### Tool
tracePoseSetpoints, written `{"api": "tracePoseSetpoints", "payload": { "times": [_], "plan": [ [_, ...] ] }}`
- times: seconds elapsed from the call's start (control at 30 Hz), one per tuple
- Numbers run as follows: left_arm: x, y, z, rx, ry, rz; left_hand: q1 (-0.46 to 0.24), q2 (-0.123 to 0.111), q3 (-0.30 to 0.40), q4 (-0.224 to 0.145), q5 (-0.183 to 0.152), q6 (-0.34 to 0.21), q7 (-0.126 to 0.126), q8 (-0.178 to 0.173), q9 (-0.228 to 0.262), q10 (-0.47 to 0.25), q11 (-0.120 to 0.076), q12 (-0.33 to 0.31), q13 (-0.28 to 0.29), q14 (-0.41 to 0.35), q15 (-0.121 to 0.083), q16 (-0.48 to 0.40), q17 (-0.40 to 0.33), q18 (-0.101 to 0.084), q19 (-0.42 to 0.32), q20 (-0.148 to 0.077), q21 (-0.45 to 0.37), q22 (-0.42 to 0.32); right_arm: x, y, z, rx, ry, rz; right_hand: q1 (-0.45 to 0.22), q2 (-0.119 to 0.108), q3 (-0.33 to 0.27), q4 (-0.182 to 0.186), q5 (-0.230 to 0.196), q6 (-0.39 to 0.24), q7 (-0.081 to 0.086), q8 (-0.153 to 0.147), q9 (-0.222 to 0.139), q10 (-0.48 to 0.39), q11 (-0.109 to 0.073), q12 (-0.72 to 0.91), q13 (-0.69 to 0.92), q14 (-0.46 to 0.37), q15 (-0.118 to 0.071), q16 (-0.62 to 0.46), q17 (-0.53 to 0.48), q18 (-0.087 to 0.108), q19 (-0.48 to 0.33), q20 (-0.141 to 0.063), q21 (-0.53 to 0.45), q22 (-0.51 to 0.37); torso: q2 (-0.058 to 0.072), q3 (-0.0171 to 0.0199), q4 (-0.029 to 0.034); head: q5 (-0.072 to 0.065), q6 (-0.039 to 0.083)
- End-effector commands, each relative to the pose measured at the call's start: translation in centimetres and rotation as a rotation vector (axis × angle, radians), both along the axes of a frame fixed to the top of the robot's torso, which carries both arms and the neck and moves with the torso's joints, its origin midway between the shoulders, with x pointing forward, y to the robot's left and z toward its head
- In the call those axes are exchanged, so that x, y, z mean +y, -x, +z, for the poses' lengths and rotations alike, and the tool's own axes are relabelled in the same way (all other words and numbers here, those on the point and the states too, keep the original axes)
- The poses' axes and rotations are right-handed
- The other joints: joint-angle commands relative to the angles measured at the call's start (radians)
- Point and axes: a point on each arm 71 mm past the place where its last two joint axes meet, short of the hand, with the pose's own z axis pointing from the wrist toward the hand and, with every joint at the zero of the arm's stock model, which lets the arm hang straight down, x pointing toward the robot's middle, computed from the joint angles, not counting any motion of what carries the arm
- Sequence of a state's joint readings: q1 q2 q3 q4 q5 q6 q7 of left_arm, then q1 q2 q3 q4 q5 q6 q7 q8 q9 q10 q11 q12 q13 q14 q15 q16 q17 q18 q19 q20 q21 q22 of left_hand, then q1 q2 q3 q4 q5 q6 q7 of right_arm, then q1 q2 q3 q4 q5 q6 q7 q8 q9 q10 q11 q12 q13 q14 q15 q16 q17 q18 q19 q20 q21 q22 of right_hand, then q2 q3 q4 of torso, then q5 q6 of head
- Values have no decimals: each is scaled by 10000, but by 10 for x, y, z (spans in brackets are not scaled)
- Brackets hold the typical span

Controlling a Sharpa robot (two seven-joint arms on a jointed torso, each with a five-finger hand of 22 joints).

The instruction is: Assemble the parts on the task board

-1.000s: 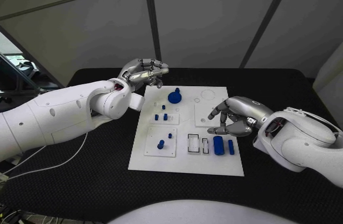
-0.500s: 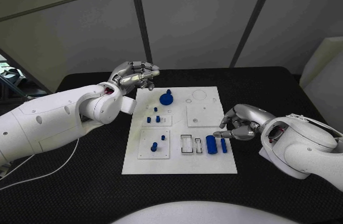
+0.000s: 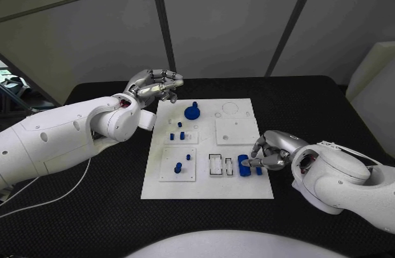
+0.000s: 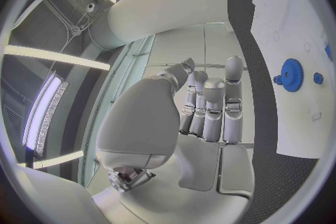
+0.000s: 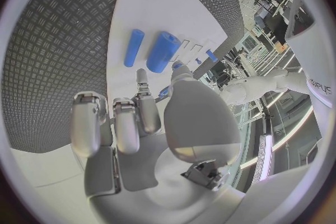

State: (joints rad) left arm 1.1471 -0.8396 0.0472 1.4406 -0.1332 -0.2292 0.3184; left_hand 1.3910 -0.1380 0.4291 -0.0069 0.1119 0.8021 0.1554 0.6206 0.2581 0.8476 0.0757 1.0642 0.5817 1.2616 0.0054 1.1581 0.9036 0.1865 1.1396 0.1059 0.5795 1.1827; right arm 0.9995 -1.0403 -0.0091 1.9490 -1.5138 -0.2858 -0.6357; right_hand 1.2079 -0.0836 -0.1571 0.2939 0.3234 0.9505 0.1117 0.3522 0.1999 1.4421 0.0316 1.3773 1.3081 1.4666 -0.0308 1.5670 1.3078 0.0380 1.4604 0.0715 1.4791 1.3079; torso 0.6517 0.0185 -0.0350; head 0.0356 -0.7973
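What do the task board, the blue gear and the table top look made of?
Task board: probably matte white plastic, flat, no glare. Blue gear: likely moulded or printed plastic, uniform colour, dull sheen. Table: black mat with raised tread pattern, rubber or embossed sheet, can't tell which.

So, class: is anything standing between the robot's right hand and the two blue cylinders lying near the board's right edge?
Nothing visible does. The right hand hovers right beside the thick blue cylinder and the thin blue cylinder, with two black-edged white holders just left of the thick one.
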Motion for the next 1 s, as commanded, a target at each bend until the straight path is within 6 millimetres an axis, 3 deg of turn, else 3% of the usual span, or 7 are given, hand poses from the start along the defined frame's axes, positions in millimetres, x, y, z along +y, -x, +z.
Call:
{"api": "tracePoseSetpoints", "payload": {
  "times": [0.03, 0.47, 0.63, 0.8, 1.0],
  "plan": [
    [-1, 0, 2, -82, 105, -60, -42, 22, 1, 47, 18, -70, -24, 40, 13, -46, -6, 37, -14, -80, 14, 38, -16, -105, 17, 30, 34, 13, 1, 0, -2, -108, 240, 40, -61, 10, -63, -16, 35, -66, -25, 43, 9, 53, -12, 63, 310, 1016, -53, -4, 2511, -58, 308, 23, 48, 1335, 4, 7, 2, 13, -16],
    [0, 0, 2, -56, 95, -68, -42, 22, 1, 47, 18, -70, -24, 40, 13, -46, -6, 37, -14, -80, 14, 38, -16, -105, 17, 30, 34, 13, 13, -1, -12, 143, 311, 394, 46, 194, -57, -47, 120, -16, -75, 228, 117, 187, -54, 285, 611, 1019, -85, 0, 2523, -65, 322, 1, 71, 1372, 8, 10, 4, 49, -58],
    [0, 0, 2, -43, 92, -76, -42, 22, 1, 47, 18, -70, -24, 40, 13, -46, -6, 37, -14, -80, 14, 38, -16, -105, 17, 30, 34, 13, 16, -3, -19, 384, 604, 474, 392, 260, -58, -133, 134, 6, -105, 337, 212, 180, -82, 286, 651, 1021, -111, 4, 2535, -66, 321, -24, 74, 1380, 5, 6, 5, 61, -57],
    [0, 1, 2, -38, 94, -89, -42, 22, 1, 47, 18, -70, -24, 40, 13, -46, -6, 37, -14, -80, 14, 38, -16, -105, 17, 30, 34, 13, 18, -5, -23, 445, 849, 532, 974, 387, 13, -358, 440, 55, -132, 448, 316, 176, -110, 282, 696, 1027, -137, 14, 2562, -71, 330, -48, 87, 1406, -3, 10, -7, 77, -64],
    [1, 1, 2, -27, 89, -92, -28, 28, 17, 42, 19, -98, -25, 103, 28, -53, -6, 63, -38, -79, 12, 65, -29, -101, 17, 31, 24, 14, 21, -5, -26, 523, 953, 562, 1125, 547, -7, -368, 762, 255, -198, 568, 427, 183, -165, 255, 709, 1033, -176, 24, 2591, -86, 369, -78, 129, 1471, 5, 1, 2, 73, -69]
  ]
}}
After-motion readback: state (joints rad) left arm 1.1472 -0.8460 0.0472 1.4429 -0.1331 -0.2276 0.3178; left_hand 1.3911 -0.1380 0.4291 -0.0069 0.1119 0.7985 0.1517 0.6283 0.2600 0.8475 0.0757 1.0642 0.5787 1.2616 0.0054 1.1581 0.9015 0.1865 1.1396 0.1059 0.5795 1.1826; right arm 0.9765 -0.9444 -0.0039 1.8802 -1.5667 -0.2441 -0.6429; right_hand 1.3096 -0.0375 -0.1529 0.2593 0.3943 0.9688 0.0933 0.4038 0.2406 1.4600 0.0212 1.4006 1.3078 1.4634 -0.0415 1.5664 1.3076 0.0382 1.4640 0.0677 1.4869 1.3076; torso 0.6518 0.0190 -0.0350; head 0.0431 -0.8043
